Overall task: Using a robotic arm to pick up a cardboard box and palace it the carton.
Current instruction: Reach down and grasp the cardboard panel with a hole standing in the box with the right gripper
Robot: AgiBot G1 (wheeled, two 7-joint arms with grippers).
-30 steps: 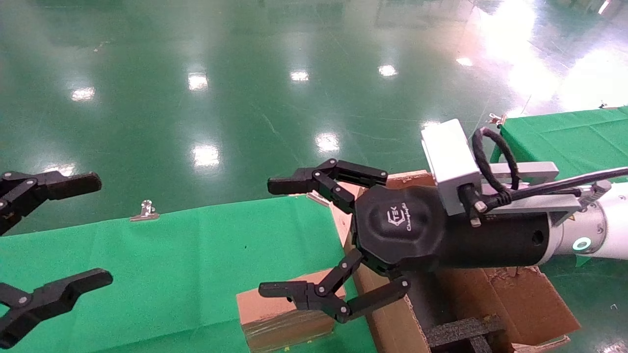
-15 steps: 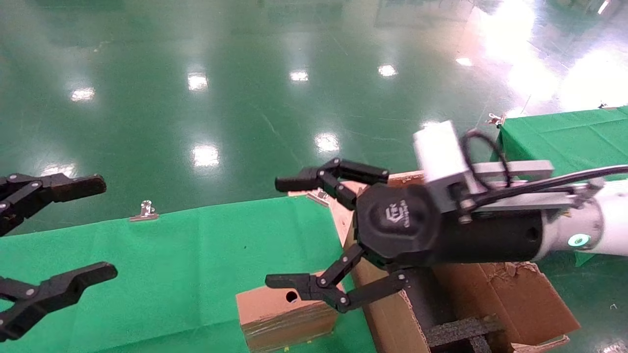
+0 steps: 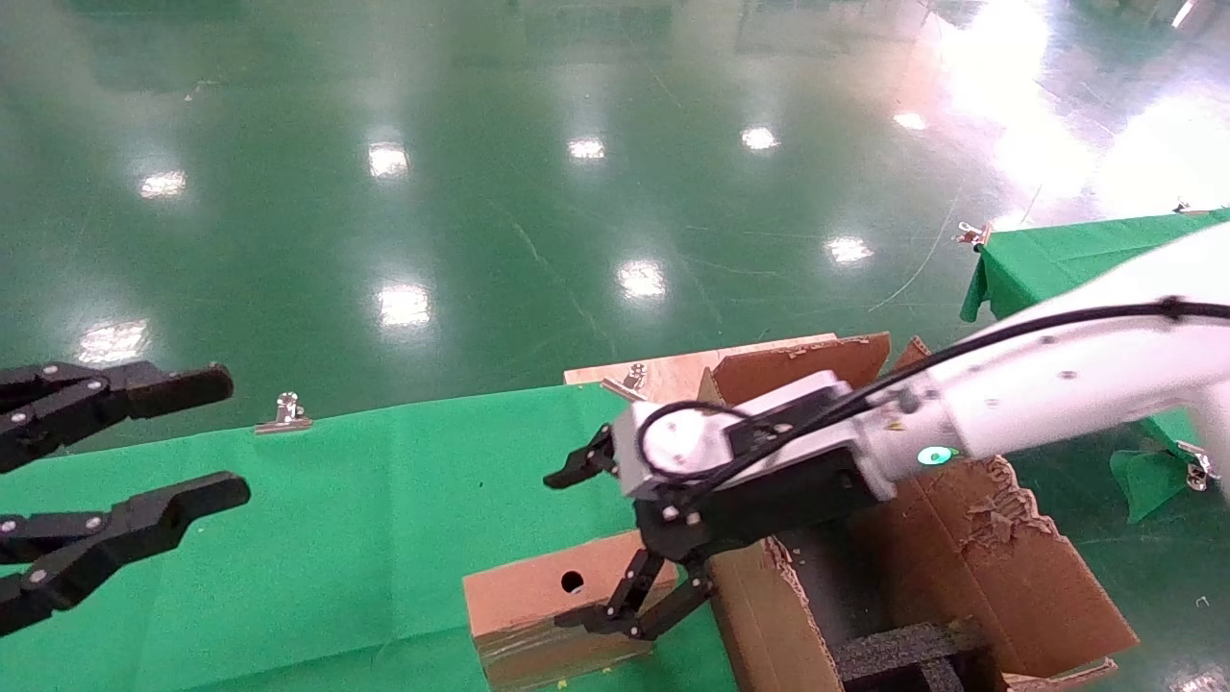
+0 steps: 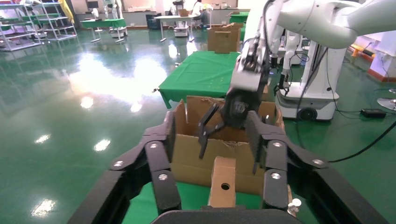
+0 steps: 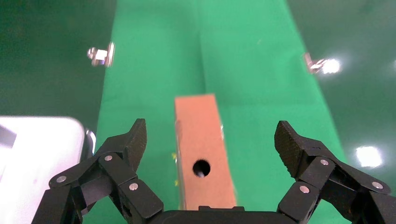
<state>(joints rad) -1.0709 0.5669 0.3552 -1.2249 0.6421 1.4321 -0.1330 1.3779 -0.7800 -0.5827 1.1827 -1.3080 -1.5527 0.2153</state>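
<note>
The small brown cardboard box stands on edge on the green cloth, its narrow face with the round hole up, right beside the carton. The white robotic arm reaches in from the right. My right gripper points down over the box, open, one finger on each side of it and not touching. The right wrist view shows the box centred between the spread fingers of the right gripper. My left gripper hangs open and empty at the far left; its wrist view shows the box and carton.
The green-clothed table carries the box; metal clips hold the cloth at its far edge. Black foam lines the carton. A wooden board lies behind the carton. A second green table stands at the right. The floor is glossy green.
My right gripper has swung from pointing sideways to pointing down and has come lower over the box. My left gripper has drifted slightly right, its fingers a little closer together.
</note>
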